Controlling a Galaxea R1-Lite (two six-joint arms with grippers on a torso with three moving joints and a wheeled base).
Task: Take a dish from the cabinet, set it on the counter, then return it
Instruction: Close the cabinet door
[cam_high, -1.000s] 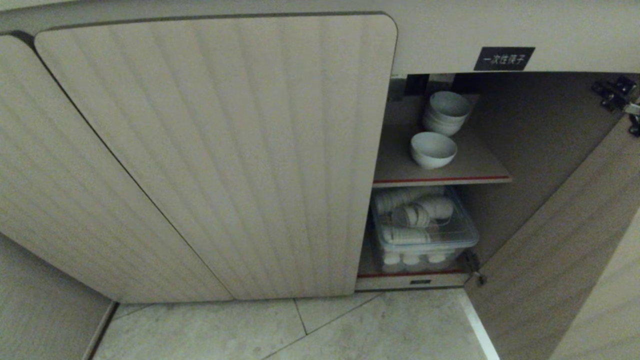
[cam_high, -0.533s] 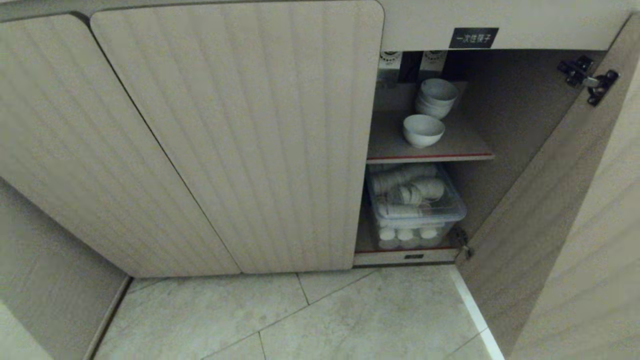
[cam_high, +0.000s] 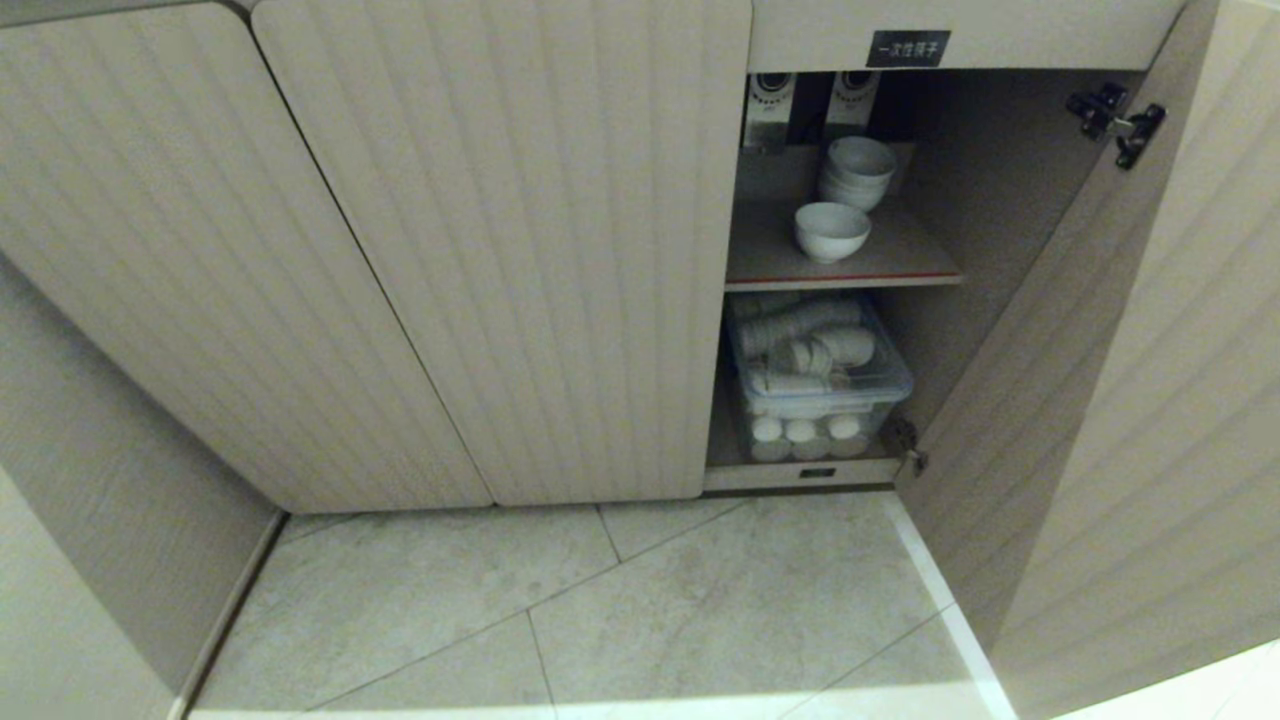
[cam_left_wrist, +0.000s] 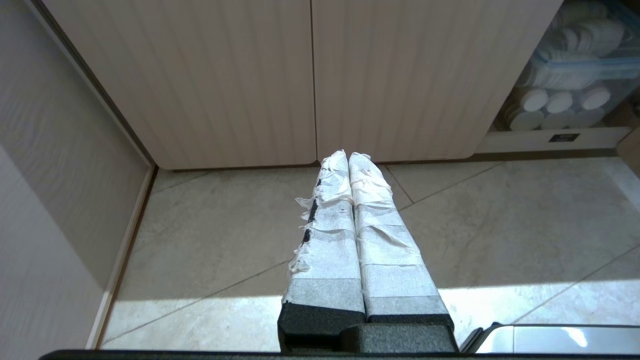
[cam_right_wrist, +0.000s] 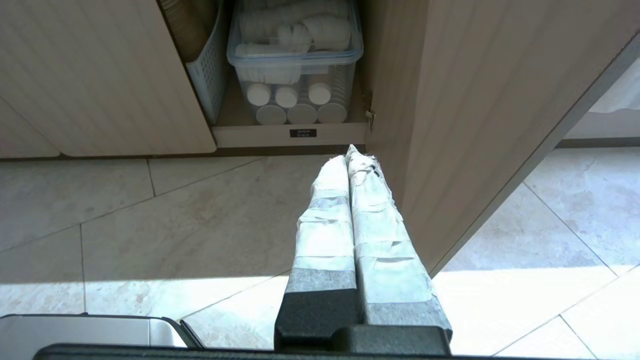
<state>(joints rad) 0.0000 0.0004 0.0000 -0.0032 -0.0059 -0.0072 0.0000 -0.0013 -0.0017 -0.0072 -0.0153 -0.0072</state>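
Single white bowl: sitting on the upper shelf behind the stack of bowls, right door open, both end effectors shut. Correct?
Not quite. The head view shows the single white bowl in front of the stack of bowls, nearer the shelf's red edge, not behind it. The rest holds: upper shelf, right door open, left end effector and right end effector shut.

Dim head view, sunlit floor (cam_left_wrist: 500, 305), soft blur

Left gripper (cam_left_wrist: 348, 156): two long tapering jaws, wrapped in frayed white tape, dark grey textured base beneath. Right gripper (cam_right_wrist: 350, 152): same build, same ragged white wrapping over black. Glossy pale body panel at the edge of each wrist view.
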